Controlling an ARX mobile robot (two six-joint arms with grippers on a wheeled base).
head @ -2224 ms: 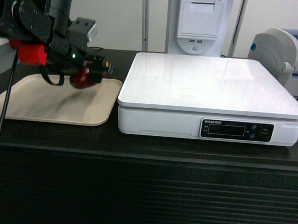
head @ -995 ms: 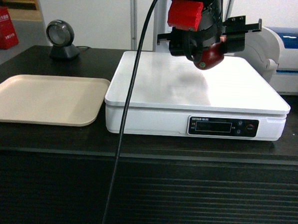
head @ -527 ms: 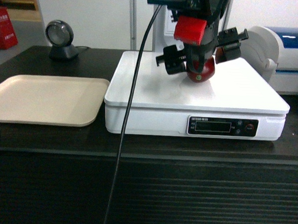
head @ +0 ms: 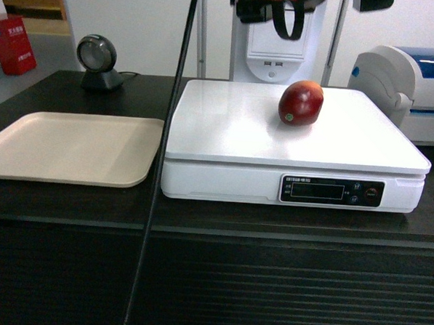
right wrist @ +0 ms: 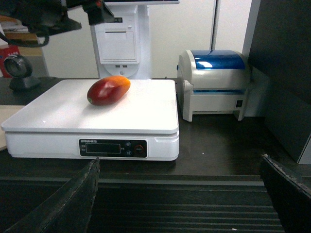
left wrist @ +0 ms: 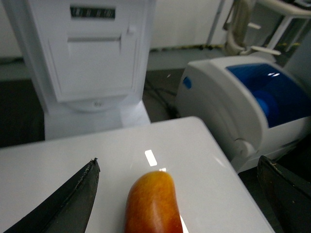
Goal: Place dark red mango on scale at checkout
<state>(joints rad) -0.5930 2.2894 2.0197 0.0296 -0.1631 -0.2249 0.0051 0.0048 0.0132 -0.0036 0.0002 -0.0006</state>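
Left pincer is held spread wide and empty above the dark red mango, which is laid at one o'clock on the scale, apparently for weighing.

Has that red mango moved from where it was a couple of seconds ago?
Yes. The dark red mango went from above the beige tray rightward onto the scale.

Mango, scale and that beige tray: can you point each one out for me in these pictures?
dark red mango (head: 301, 103), head view, middle of its red skin.
scale (head: 226, 123), head view, bare part of the white platform.
beige tray (head: 72, 148), head view, bare flat middle of the tray.
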